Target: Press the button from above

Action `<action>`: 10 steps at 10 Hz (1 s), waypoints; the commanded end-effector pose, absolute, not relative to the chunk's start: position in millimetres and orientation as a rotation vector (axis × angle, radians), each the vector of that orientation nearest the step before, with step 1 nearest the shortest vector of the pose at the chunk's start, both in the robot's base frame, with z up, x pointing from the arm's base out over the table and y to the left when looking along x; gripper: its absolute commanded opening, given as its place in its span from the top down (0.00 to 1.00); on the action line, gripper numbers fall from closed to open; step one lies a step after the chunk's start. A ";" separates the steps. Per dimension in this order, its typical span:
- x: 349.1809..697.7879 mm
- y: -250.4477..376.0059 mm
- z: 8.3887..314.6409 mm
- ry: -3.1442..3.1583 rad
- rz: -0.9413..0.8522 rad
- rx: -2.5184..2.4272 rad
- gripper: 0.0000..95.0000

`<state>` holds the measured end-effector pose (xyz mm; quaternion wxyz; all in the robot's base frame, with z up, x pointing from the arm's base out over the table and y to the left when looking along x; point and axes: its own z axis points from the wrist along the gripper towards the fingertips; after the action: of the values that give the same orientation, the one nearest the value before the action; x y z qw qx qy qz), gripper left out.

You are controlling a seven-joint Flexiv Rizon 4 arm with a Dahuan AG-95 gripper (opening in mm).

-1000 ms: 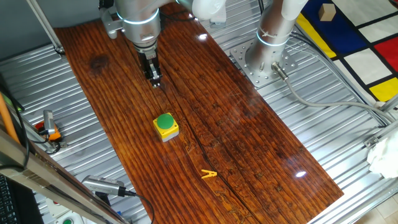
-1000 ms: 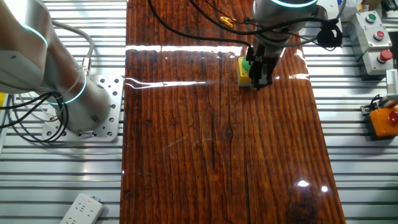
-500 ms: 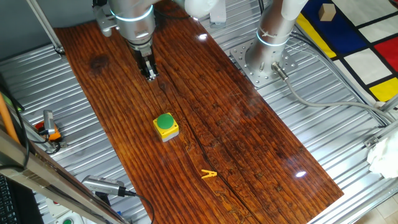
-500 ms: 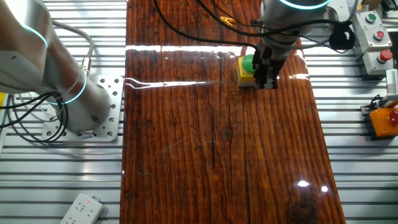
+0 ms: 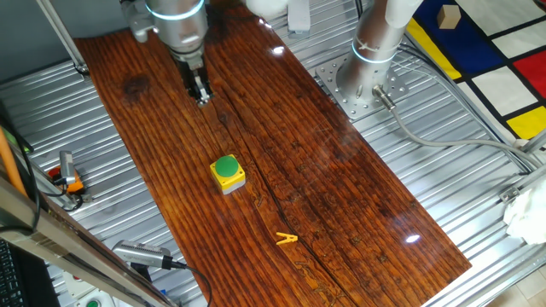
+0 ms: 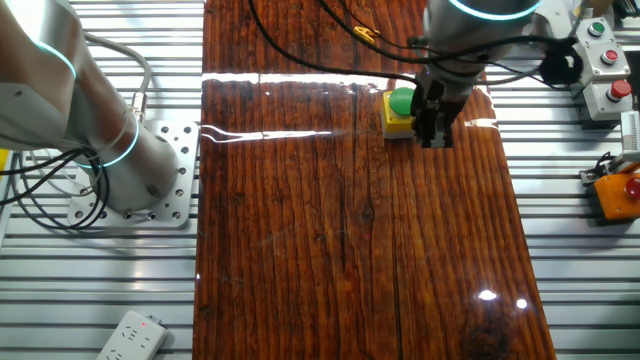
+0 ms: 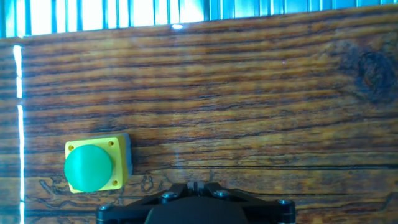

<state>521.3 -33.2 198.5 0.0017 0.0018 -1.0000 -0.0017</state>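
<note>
The button [image 5: 227, 170] is a green dome in a yellow square box on the wooden board [image 5: 324, 170]. It also shows in the other fixed view [image 6: 401, 101] and at the lower left of the hand view [image 7: 90, 167]. My gripper [image 5: 201, 95] hangs above the board a little beyond the button, toward the board's far end. In the other fixed view the gripper [image 6: 437, 140] stands beside the button's right side. In the hand view the gripper [image 7: 194, 185] has its fingertips together, holding nothing.
A thin yellow clothespin [image 5: 287, 240] lies near the board's front end and also shows in the other fixed view [image 6: 366, 33]. The arm's base [image 5: 363, 81] stands right of the board. Button boxes [image 6: 600, 50] and an orange box [image 6: 618, 195] sit off the board's edge.
My gripper has moved away from the button toward the board's far end over the last second. The button and the clothespin have not moved.
</note>
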 end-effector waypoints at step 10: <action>544.5 -40.0 196.5 -3.119 -0.015 0.010 1.00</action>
<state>546.0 -39.7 195.4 0.0110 0.0017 -0.9999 -0.0032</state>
